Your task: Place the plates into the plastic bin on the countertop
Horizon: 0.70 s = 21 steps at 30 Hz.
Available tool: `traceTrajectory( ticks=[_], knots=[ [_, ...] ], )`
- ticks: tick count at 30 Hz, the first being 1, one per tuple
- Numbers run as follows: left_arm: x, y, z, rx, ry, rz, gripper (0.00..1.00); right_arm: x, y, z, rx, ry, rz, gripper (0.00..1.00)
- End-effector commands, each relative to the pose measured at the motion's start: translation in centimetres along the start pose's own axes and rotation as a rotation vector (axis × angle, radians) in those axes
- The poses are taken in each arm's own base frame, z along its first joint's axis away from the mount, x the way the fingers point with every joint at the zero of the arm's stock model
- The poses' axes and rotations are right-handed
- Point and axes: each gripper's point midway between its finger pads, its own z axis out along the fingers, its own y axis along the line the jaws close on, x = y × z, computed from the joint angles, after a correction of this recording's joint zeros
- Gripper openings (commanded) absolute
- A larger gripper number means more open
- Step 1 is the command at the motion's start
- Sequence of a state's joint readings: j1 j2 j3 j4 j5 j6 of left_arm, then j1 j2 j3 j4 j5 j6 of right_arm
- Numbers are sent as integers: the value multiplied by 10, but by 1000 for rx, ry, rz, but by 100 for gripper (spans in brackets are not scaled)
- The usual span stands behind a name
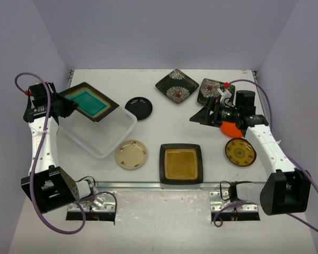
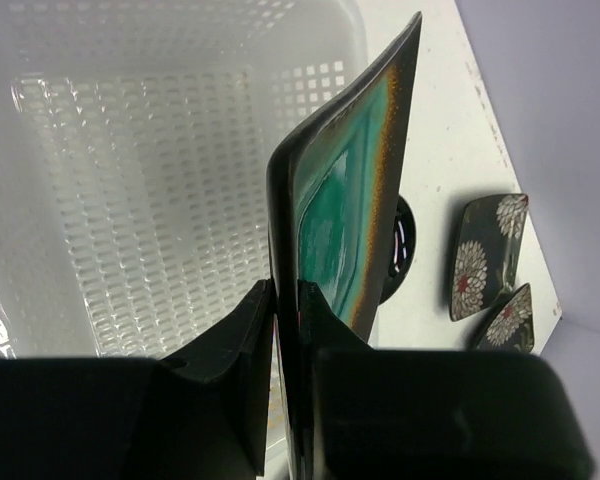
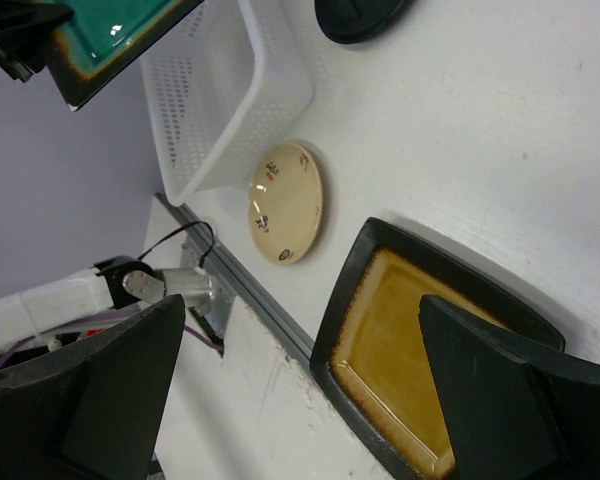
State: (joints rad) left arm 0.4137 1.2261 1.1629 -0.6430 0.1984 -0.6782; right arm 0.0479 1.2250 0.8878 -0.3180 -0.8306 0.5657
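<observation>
Teal plate (image 1: 89, 101), square and dark-rimmed, hangs tilted over the bin (image 1: 106, 139) at far left. The left wrist view shows the left gripper (image 2: 285, 310) clamped on its edge. Right gripper (image 3: 302, 330) stands released.

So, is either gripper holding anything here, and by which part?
The left gripper pinches the square teal-centred, dark-rimmed plate by its rim, over the clear plastic bin. The right gripper is open and empty.

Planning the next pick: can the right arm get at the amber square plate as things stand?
Probably yes. The right gripper is open and empty, and the amber plate lies flat by itself on that arm's side, with nothing on it.
</observation>
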Motion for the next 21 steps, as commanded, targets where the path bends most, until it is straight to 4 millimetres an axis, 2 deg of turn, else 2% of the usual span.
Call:
traceTrajectory(
  ticks=[1,6,12,14,15,18,19,20,21],
  knots=[
    [-23,-33,-14,154,-97,-15,0,3,-5,-7,40,-32,-55,99],
    [-15,4,10,77,-93,-73,0,9,1,-11,20,-29,-67,99],
    [-2,29,36,25,-47,-106,0,9,4,-15,21,-39,-84,99],
    [3,37,44,19,-25,-122,3,12,4,-15,18,-33,-78,99],
    [4,38,47,16,-22,-125,7,13,4,-15,16,-30,-76,99],
    [7,43,53,12,-7,-118,33,24,-1,-14,21,-21,-67,99],
    [8,42,54,22,-1,-114,46,28,-6,-14,35,-21,-62,99],
    [9,43,55,19,2,-114,65,30,-9,-14,49,-22,-62,99],
    [11,44,55,15,6,-116,68,31,-13,-13,63,-19,-58,99]
  ],
)
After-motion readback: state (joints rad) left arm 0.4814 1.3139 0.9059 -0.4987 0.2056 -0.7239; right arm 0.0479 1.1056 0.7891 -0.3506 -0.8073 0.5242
